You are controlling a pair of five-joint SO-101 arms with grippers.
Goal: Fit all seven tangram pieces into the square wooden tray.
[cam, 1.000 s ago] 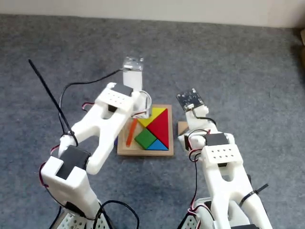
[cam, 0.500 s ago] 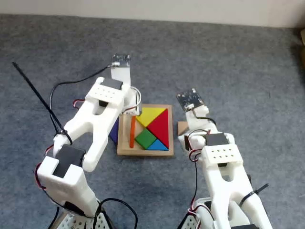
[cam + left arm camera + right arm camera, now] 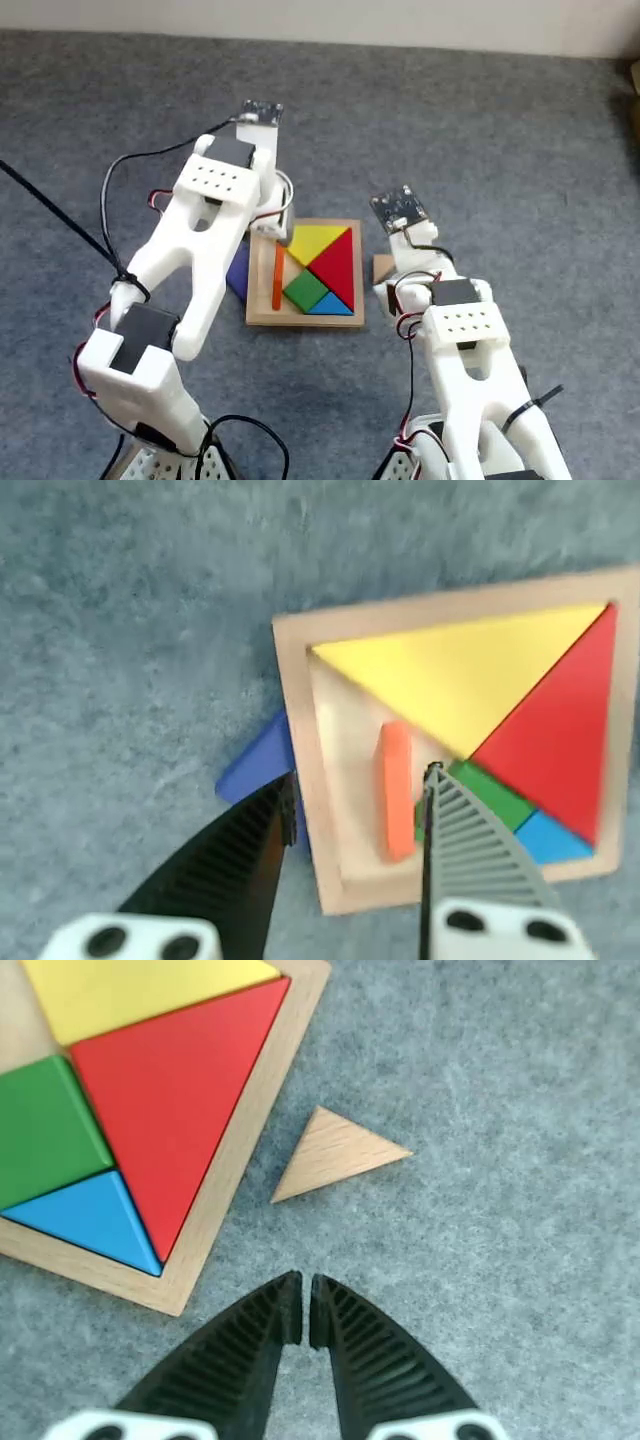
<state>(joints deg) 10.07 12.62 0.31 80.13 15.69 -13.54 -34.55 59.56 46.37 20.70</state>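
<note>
Inside tray | yellow, red, green, blue pieces | orange piece, perhaps unseated

Left arm: stretched far forward, wrist pointing down.
Left jaws: spread apart, holding nothing.
Right arm: folded nearer its base, wrist angled down.
Right jaws: pressed together, empty.

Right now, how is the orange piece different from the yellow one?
The yellow piece is a big, wide triangle; the orange piece shows as a thin strip. The yellow piece lies flat, snug against the red piece and the rim of the wooden tray; the orange piece seems to stand on its edge, loose on the bare wood. Both are inside the wooden tray.
</note>
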